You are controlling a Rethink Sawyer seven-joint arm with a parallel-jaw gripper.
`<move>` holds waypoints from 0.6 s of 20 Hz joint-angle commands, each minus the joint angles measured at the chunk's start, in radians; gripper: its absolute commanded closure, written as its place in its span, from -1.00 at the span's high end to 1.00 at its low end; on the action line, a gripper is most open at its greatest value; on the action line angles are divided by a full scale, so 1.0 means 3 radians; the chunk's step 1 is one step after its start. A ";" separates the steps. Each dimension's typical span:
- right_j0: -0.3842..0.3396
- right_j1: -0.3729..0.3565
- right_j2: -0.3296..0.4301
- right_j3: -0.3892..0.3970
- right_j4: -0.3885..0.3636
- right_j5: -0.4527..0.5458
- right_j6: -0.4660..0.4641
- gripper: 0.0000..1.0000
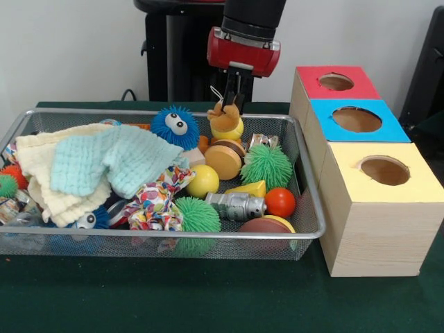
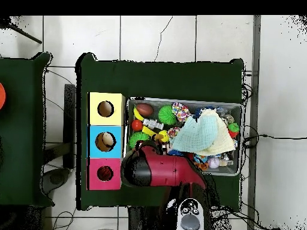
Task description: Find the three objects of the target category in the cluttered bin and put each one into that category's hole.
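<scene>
The gripper hangs over the far side of the bin, right of its middle. Its jaws are nearly closed, pinched on the top of a small tan plush toy, which dangles just above the other things; whether its underside touches anything below I cannot tell. In the overhead view the red arm covers the jaws and the toy.

The bin sits on the green counter, just left of 3 boxes. In it lie a pale blue cloth on a cream cloth at the left, a blue fuzzy ball with eyes at the far side, a green spiky ball, a tan wooden disc, a yellow ball, an orange ball and a silver metal piece.

The boxes stand in a row, red-topped farthest, blue-topped in the middle, yellow-topped nearest, each with a round hole
</scene>
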 commanded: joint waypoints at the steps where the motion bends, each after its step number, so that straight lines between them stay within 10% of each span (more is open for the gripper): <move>1: -0.0135 0.0148 0.0209 -0.0129 0.0099 0.0152 0.0400 -1.00; 12: -0.0064 -0.0013 0.0202 -0.0083 0.0108 0.0281 0.0387 -1.00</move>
